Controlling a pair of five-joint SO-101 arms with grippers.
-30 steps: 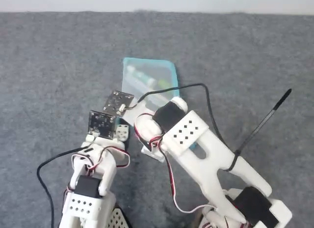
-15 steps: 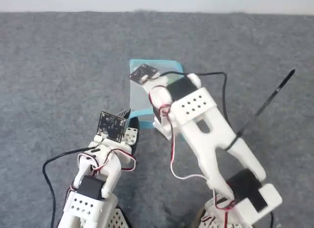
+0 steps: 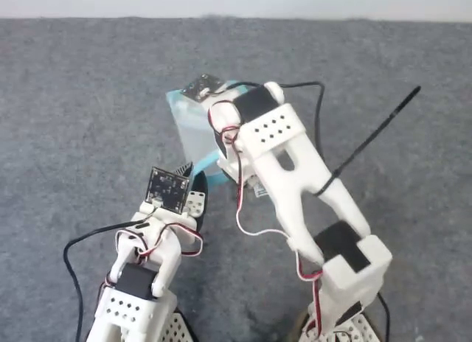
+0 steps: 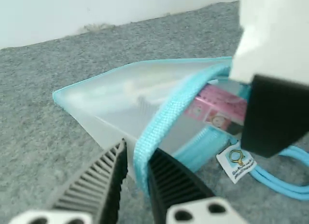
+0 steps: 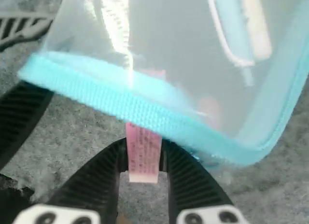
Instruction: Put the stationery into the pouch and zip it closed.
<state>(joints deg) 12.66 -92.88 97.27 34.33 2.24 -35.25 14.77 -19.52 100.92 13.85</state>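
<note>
Loading step in hand! The left gripper (image 4: 137, 178) pinches narrow on the teal rim of the pouch (image 4: 125, 98), which sits mid-way across the table (image 3: 74, 99), toward its far edge. The right gripper (image 5: 143, 146) clamps a pink stationery piece (image 5: 143, 168) at the pouch mouth. Next, I reckon: push it inside, release, then zip. The white tag (image 4: 235, 162) carries print too small to read.
</note>
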